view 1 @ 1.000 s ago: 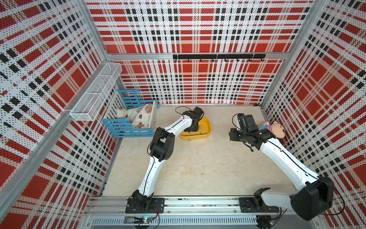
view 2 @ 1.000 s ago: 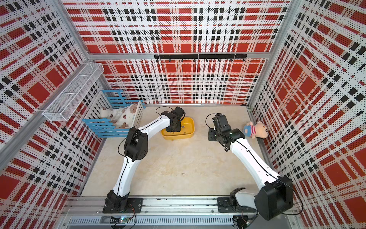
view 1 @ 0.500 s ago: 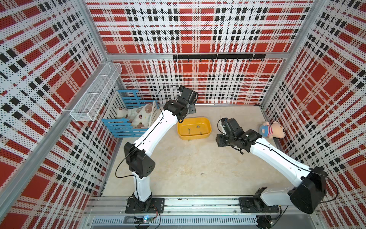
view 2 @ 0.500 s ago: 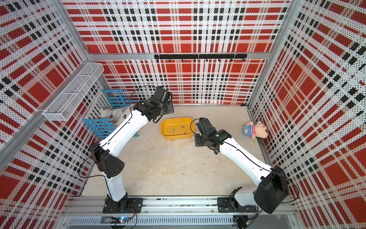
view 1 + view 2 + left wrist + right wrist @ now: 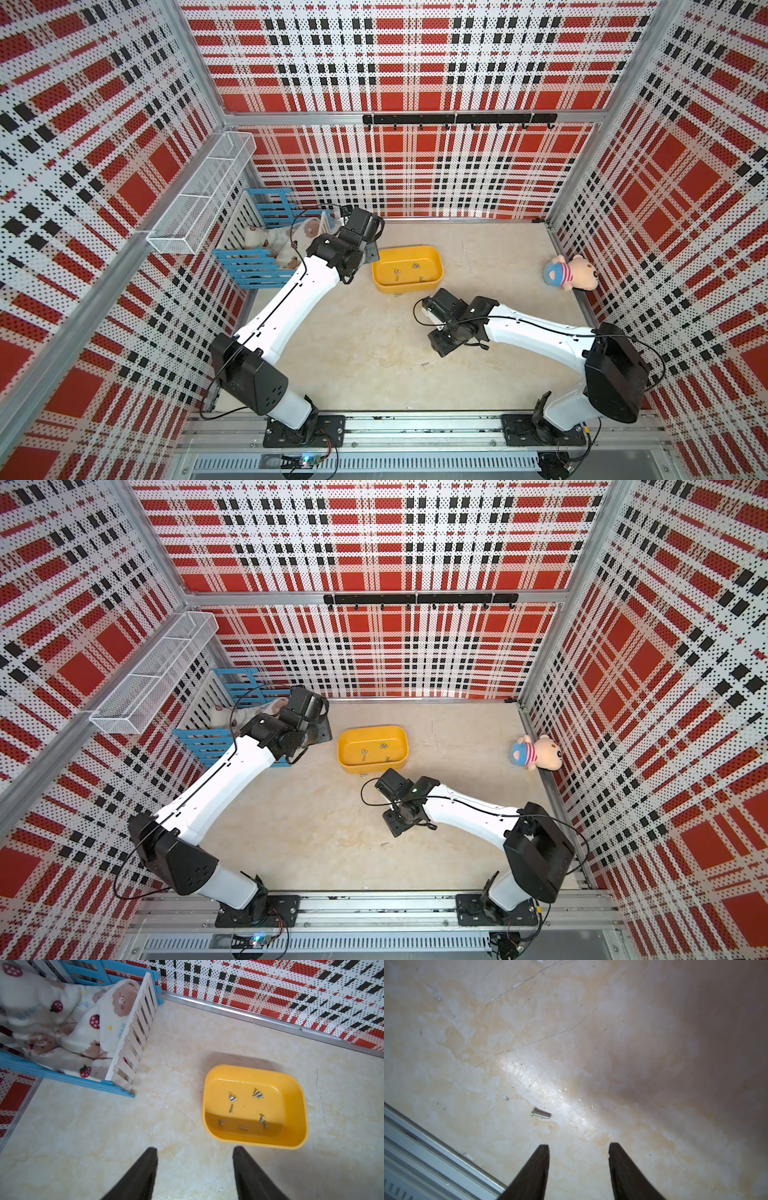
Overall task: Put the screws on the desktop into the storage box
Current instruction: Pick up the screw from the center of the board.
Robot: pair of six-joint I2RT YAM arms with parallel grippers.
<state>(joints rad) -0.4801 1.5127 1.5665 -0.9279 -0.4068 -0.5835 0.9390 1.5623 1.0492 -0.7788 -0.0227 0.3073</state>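
On the desktop (image 5: pixel 353 332) the box (image 5: pixel 407 287) is set toward the back. The left gripper (image 5: pixel 195 1148) and right gripper (image 5: pixel 579 1145) are held released, empty. Several screws (image 5: pixel 257 1094) are seen inside the box; one screw (image 5: pixel 540 1114) is seen lying on the desktop just before the right gripper.

We see left arm (image 5: pixel 291 299) stretched far from base: left elbow (image 5: pixel 249 378) low and near base, white forearm slanting away toward back, ending at left wrist (image 5: pixel 338 249). Left gripper (image 5: pixel 194 1147) points down and forward, dark fingers (image 5: pixel 141 1174) spread wide.

We see right arm (image 5: pixel 536 332) folded: right elbow (image 5: pixel 615 370) raised over base, forearm running inward to right wrist (image 5: pixel 455 322). Right gripper (image 5: pixel 578 1144) aims downward, jaws parted, both tips level.
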